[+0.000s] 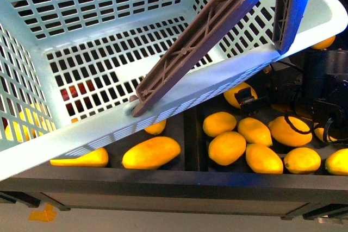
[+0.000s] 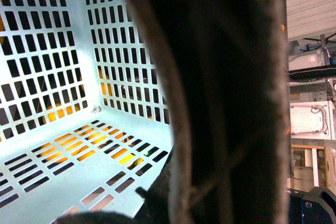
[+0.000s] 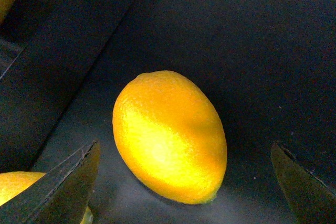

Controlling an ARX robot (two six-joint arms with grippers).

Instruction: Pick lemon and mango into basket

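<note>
The turquoise basket [image 1: 109, 31] hangs tilted and fills most of the front view, with its brown-grey handles [image 1: 206, 42] swung across it. My left gripper is shut on the basket by a handle [image 2: 226, 98]. That handle fills the left wrist view and hides the fingers. Nothing lies inside the basket. The mangoes show as long yellow fruits under the basket. The lemon [image 3: 168, 135] lies on a dark tray floor. My right gripper [image 3: 186, 153] is open, one finger [image 3: 68, 182] on either side of the lemon and clear of it.
Several long yellow mangoes [image 1: 151, 152] and rounder yellow fruits [image 1: 255, 150] lie in black trays under the basket, split by a dark divider [image 1: 193, 134]. The black right arm [image 1: 321, 91] reaches into the right tray. The shelf's front edge [image 1: 174, 186] runs below.
</note>
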